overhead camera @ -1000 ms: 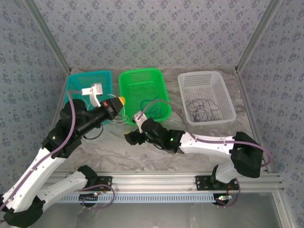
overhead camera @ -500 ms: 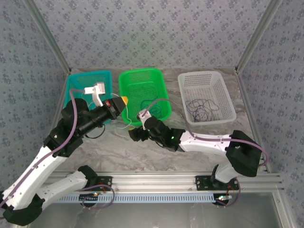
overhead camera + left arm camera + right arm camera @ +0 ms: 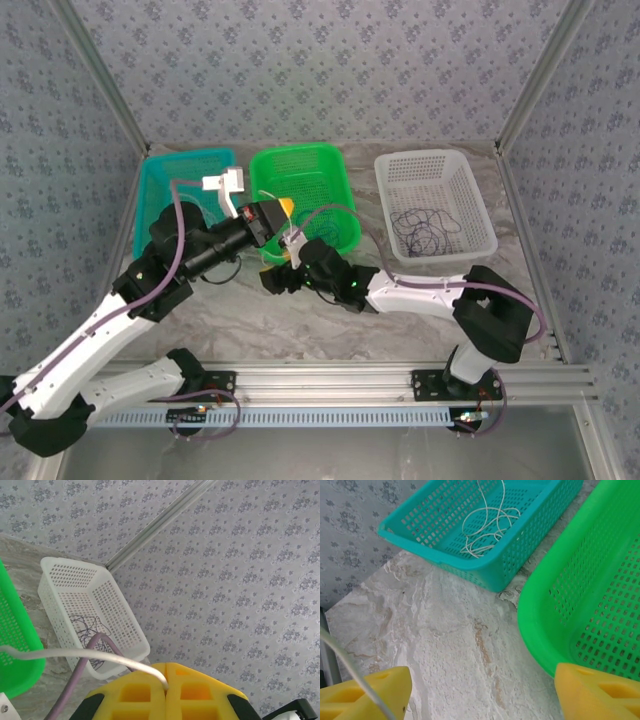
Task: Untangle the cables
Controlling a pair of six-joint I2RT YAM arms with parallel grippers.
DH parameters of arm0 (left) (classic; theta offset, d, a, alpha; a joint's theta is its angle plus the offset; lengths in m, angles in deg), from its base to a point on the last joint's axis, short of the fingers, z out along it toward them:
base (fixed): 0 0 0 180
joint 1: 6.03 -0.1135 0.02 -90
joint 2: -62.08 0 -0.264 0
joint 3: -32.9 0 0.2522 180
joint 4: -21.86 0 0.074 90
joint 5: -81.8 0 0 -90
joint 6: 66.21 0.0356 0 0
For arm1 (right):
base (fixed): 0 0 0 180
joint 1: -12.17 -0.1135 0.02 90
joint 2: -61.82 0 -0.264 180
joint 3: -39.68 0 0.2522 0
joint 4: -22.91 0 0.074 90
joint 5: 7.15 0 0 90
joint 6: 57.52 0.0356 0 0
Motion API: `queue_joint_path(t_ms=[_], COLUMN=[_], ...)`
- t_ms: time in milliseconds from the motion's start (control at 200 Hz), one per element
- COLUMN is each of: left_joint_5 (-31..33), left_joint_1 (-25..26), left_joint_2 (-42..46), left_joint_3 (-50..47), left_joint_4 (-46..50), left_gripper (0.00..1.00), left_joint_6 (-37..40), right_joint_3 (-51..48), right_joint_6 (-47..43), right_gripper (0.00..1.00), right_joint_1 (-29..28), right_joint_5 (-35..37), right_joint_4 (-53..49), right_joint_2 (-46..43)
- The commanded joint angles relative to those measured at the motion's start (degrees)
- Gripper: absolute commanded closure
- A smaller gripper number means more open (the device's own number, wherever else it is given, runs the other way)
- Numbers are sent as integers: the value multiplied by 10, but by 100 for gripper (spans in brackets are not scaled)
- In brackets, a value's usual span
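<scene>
Whitish cable (image 3: 75, 653) runs leftward, nearly level, from pinching left fingers (image 3: 135, 692).

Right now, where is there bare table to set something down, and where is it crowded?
Bare table lies in the near middle between the two arms, and in the strip between the green basket and white basket. Crowded: the green basket's near edge, where the left gripper, pinching the whitish cable, meets the open right gripper.

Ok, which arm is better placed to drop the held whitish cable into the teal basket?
Left, probably. Its end effector is shut on the whitish cable, close to the teal basket. The right end effector is open, holding nothing, low by the green basket.
</scene>
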Motion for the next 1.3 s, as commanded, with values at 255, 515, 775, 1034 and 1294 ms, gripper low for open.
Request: queue_joint_path(t_ms=[255,515,775,1034,1294], left_joint_5=[4,5,9,33,33], left_joint_1=[4,4,4,4,3], left_joint_2=[20,24,28,32,27], left_joint_3=[15,16,19,22,19], left_joint_4=[-9,-6,-1,29,32], left_gripper=[100,100,100,100,100], left_joint_6=[12,15,18,35,38], right_joint_3=[-44,-55,-64,-85,-118], right_joint_6=[-18,-14,0,23,37], right_gripper=[34,63,84,53,27], right_joint_1=[19,33,45,53,60], right_joint_5=[-44,-52,-58,-55,-44], right_joint_4=[-3,-14,-15,-22,-51], right_joint_2=[-80,-95,-101,-119,-186])
